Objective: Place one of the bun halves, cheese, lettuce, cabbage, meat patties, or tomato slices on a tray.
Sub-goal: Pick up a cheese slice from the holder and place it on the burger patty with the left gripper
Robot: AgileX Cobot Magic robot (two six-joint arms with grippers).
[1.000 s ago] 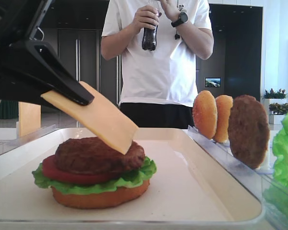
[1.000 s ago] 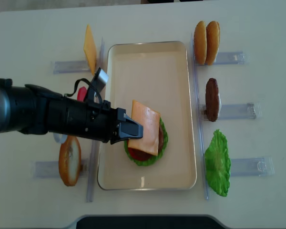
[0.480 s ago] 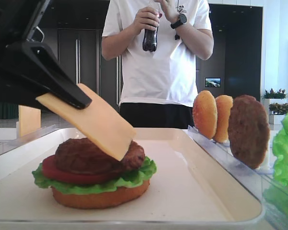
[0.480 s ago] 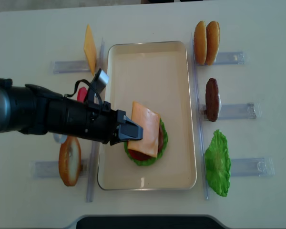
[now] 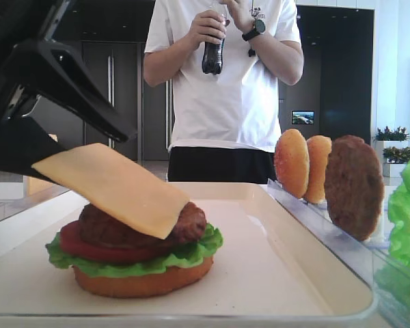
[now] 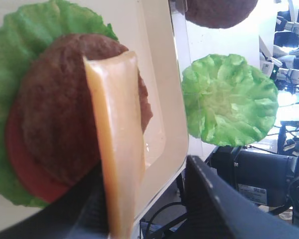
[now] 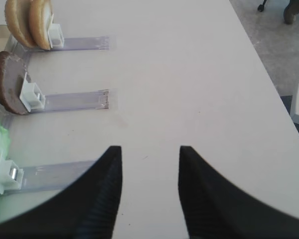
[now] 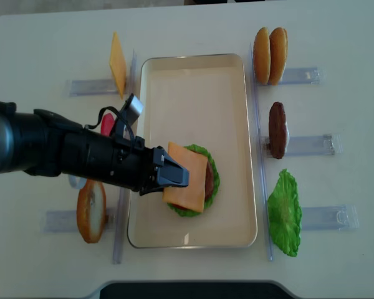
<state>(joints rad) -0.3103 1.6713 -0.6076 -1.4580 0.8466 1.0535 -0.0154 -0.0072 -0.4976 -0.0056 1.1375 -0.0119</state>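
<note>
A yellow-orange cheese (image 5: 116, 188) slice lies slanted on the meat patty (image 5: 184, 225) of a stack on the cream tray (image 5: 260, 225). Below the patty are tomato (image 5: 89, 249), lettuce (image 5: 191, 254) and a bun half (image 5: 143, 280). My left gripper (image 5: 82, 147) is open around the slice's left end. The upper finger stands clear above it and the lower finger is under it. From above, the cheese (image 8: 187, 176) covers most of the stack beside the left gripper (image 8: 174, 175). In the left wrist view the cheese (image 6: 117, 139) stands edge-on between the parted fingers. My right gripper (image 7: 150, 154) hangs open over bare table.
Clear racks flank the tray (image 8: 193, 81): a spare cheese slice (image 8: 117, 63) and a bun half (image 8: 91, 210) on the left, two bun halves (image 8: 270, 47), a patty (image 8: 277, 129) and a lettuce leaf (image 8: 284, 213) on the right. A person (image 5: 225, 75) stands behind the table.
The left jaws have opened. The cheese, held tilted up before, has dropped flatter onto the patty. The right arm has not visibly moved.
</note>
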